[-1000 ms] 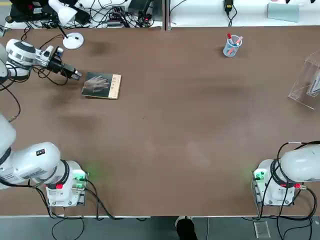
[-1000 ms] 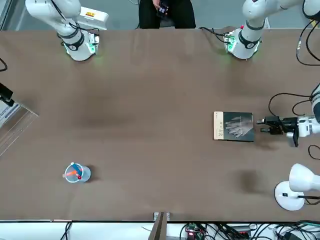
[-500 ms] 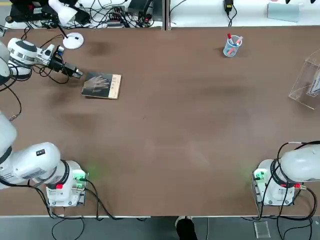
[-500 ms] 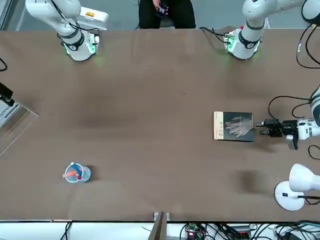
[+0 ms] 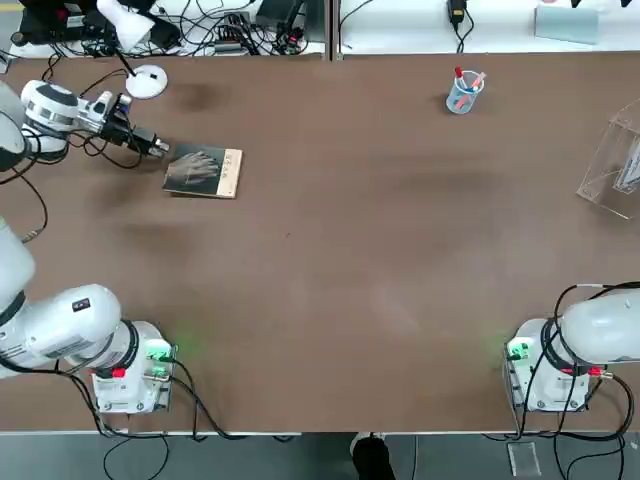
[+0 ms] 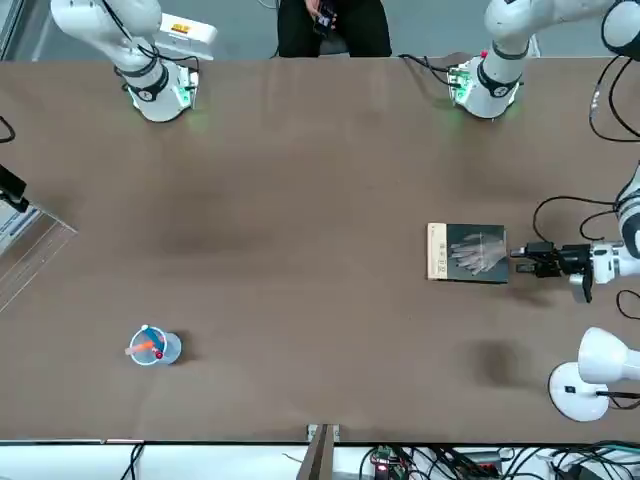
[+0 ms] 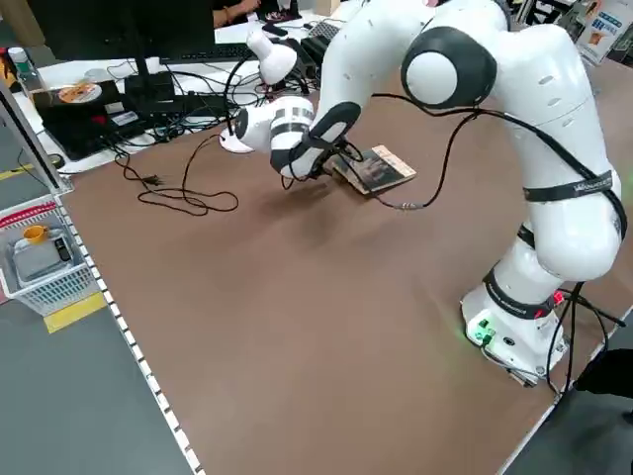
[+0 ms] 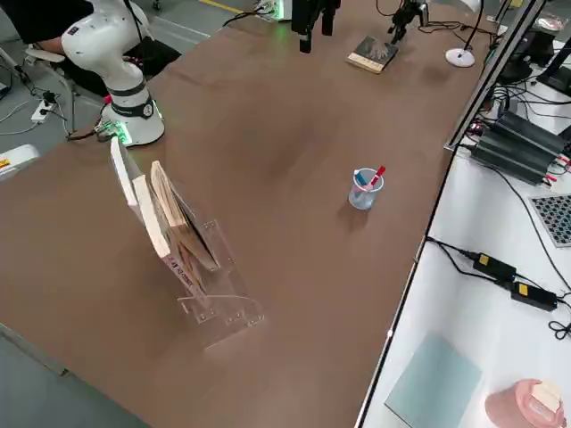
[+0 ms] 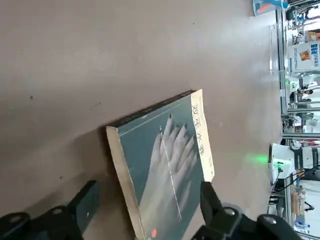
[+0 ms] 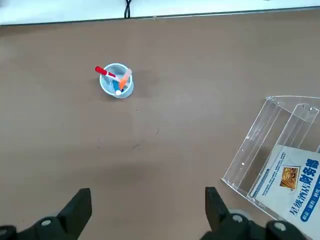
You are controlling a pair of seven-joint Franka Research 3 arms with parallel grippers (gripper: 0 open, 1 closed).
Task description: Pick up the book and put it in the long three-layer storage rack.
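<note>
- We are watching the left gripper (image 5: 158,148) hanging low over the far left of the worktop (image 5: 360,250), reaching in at a downward slant toward the book (image 5: 203,171).
- The book is lying flat on the worktop, cover up, with the pale hand picture showing and the tan strip on the edge facing away from the gripper.
- In the front view the gripper (image 6: 519,258) is sitting just beside the book's (image 6: 467,253) dark short edge; we cannot tell from there whether it is touching.
- The left wrist view is giving us the best look: the two fingers (image 9: 85,206) are standing spread wide, one to each side of the book's (image 9: 162,165) near corner, with nothing pinched between them.
- The book's near end is lying between the fingers, while most of the cover is stretching out beyond their tips.
- Over at the worktop's right edge, the long three-layer storage rack (image 5: 615,165) is standing well apart from the book, with printed items leaning in its clear tiers.
- The right gripper (image 10: 145,212) is hanging above that side, fingers spread and empty, looking down on the rack (image 10: 272,150) and a clear pen cup (image 10: 116,82).
- A white desk lamp (image 5: 140,50) is standing near the left gripper, at the far edge.
</note>
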